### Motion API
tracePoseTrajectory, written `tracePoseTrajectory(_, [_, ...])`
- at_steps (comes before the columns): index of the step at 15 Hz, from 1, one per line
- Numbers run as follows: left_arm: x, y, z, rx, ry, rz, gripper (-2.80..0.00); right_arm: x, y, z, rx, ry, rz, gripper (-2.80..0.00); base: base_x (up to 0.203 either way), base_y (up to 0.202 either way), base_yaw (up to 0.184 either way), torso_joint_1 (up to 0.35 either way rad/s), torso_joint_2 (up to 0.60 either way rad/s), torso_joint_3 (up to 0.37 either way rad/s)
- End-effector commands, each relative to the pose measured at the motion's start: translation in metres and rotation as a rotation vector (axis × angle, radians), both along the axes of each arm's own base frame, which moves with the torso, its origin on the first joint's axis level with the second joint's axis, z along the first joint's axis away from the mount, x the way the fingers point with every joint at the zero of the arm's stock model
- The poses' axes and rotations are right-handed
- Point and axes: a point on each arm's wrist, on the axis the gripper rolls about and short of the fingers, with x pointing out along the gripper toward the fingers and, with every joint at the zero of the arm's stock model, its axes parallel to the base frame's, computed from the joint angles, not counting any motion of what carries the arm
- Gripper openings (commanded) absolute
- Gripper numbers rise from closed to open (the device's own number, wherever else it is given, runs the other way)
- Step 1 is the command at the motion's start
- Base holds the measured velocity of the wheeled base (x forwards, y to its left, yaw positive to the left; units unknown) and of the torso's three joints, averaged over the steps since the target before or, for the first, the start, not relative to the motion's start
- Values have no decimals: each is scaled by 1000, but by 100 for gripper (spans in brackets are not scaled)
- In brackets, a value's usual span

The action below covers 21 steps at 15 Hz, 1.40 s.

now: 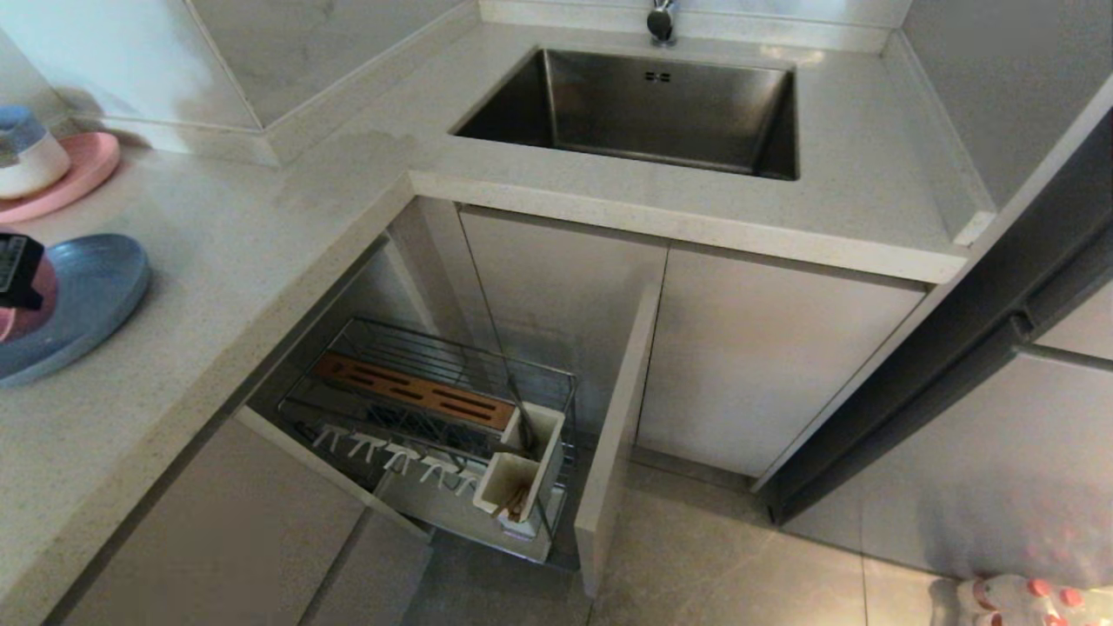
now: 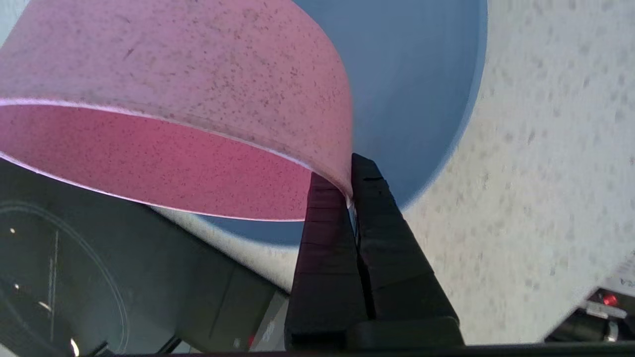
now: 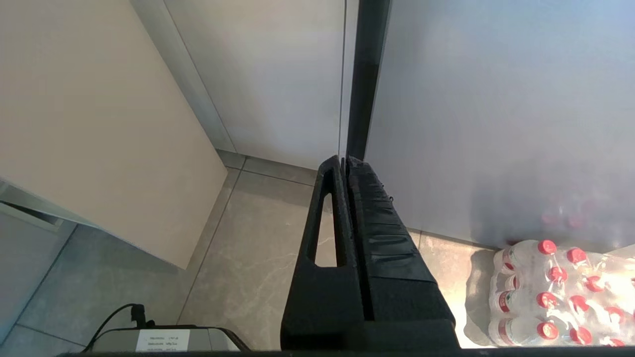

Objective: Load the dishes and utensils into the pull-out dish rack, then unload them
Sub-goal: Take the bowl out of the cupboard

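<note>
Pink bowl [image 2: 163, 114] is in my left claw [image 2: 349, 191], fingers clamped together on its rim wall, one finger inside, one outside. Bowl is tilted, over the blue plate [image 2: 412, 89]; I can't tell whether it touches the plate. In the head view the bowl is mostly cut off by the left edge, only a pink sliver behind the claw body. Blue plate [image 1: 83, 300] lies flat on the desk [image 1: 252, 252] at far left, partly cropped too.

Pull-out dish rack [image 1: 435, 417] is drawn out below the desk corner, well apart from the bowl. Brown slotted strip [image 1: 413, 391] and white prongs [image 1: 391, 452] carry nothing that I can see. White utensil box [image 1: 522, 474] at its front corner holds light-wood chopsticks [image 1: 515, 502]; only their tops show. A thin silver rod [image 1: 500, 348] leans up out of the box; I can't make out its end.

Left arm: only the wrist end shows at the far left edge, above the plate. Right claw [image 3: 346, 161] hangs parked, fingers closed together on nothing, pointing at the floor [image 3: 258, 258] by a cabinet door.

Further out: pink plate [image 1: 74, 178] with a blue-and-white bowl [image 1: 26, 152] on it, far back left on the desk. Sink [image 1: 643, 113] at back centre. Shrink-wrapped pack of red-capped bottles [image 3: 555, 287] on the floor. A white label on a grey box near my base is unreadable.
</note>
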Motion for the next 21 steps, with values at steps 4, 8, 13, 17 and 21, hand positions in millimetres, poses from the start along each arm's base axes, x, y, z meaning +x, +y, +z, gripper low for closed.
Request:
tracePoseTrajectory(4, [6, 2, -5, -3, 24, 5, -280, 0, 0, 0, 0, 0, 0, -280, 0, 0, 0, 0, 0, 0])
tracePoseTrajectory(8, [12, 5, -11, -14, 41, 16, -280, 0, 0, 0, 0, 1, 0, -280, 0, 0, 0, 0, 0, 0])
tracePoseTrajectory(13, [18, 7, -16, -24, 55, 17, -280, 0, 0, 0, 0, 0, 0, -280, 0, 0, 0, 0, 0, 0])
tracePoseTrajectory(17, [19, 8, -17, -25, 56, 19, -280, 0, 0, 0, 0, 1, 0, -280, 0, 0, 0, 0, 0, 0])
tracePoseTrajectory(21, [17, 7, -15, -31, 42, 30, -280, 0, 0, 0, 0, 0, 0, -280, 0, 0, 0, 0, 0, 0])
